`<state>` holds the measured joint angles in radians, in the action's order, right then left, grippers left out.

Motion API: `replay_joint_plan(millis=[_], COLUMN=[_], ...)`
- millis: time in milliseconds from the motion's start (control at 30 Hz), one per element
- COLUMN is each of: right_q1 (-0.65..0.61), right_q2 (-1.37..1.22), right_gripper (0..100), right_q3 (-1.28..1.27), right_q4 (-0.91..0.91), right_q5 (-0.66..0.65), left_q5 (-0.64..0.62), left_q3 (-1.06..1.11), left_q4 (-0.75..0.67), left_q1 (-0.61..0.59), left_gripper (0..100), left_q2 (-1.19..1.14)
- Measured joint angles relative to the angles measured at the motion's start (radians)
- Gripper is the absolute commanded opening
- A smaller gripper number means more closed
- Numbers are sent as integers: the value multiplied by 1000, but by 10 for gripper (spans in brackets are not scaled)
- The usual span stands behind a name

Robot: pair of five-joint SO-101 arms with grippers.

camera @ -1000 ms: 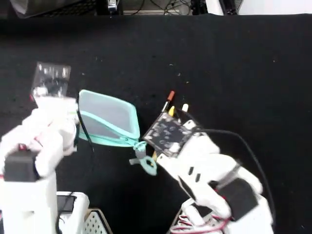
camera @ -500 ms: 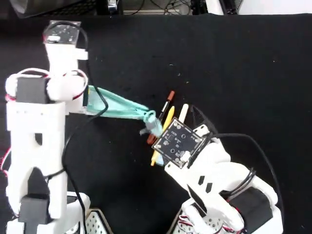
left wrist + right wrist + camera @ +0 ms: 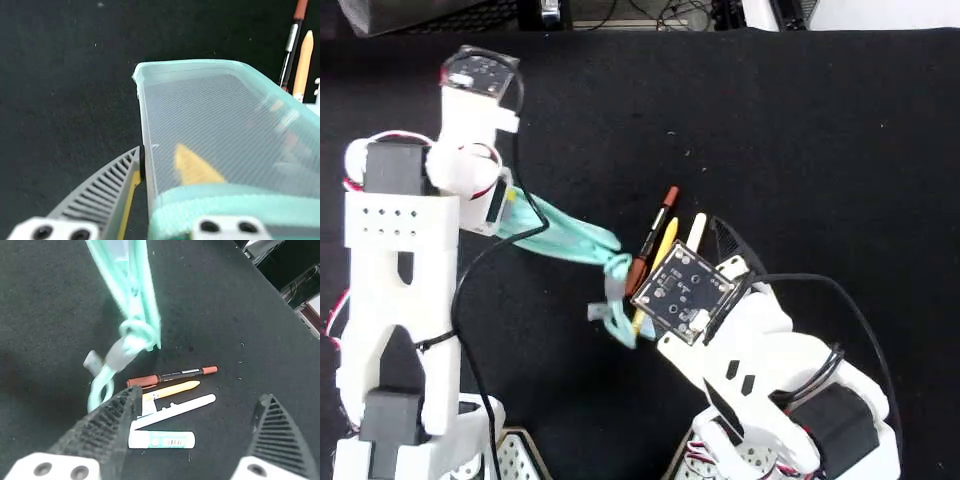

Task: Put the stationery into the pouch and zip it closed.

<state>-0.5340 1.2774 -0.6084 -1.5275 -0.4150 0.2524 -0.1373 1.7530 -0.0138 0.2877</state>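
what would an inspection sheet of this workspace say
surface: black table
job's things: teal pouch at the left gripper; brown marker, orange pen, white pen and white tube lie on the table outside it
clutter: nothing seen
grippers: left gripper partly open at the pouch; right gripper open above the stationery
cables: black cable on the left arm, another on the right
surroundings: wires beyond the table's far edge

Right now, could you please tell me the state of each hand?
Left hand: partly open at the mint-green pouch.
Right hand: open, holding nothing, above the pens.
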Motion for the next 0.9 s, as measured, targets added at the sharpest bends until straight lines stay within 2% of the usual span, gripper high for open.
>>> replay_joint_plan(millis=[133,233,500,733,900], right_q1=[3,5,9,218,345], right_q2=[0,-2,0,0,-78], right_gripper=[354,354,353,342,183], right_q3=[-51,-72,-77,-133,-308], right_q4=[0,8,20,87,232], right_q5=[0,0,0,0,55], left_q5=[49,69,72,52,51], left_q3=[0,0,18,201,430], left_q4=[3,5,-2,5,-60], left_q1=[-2,-2,-8,-12,-12], left_gripper=[119,25,29,30,30], left_q2=[0,0,26,267,517])
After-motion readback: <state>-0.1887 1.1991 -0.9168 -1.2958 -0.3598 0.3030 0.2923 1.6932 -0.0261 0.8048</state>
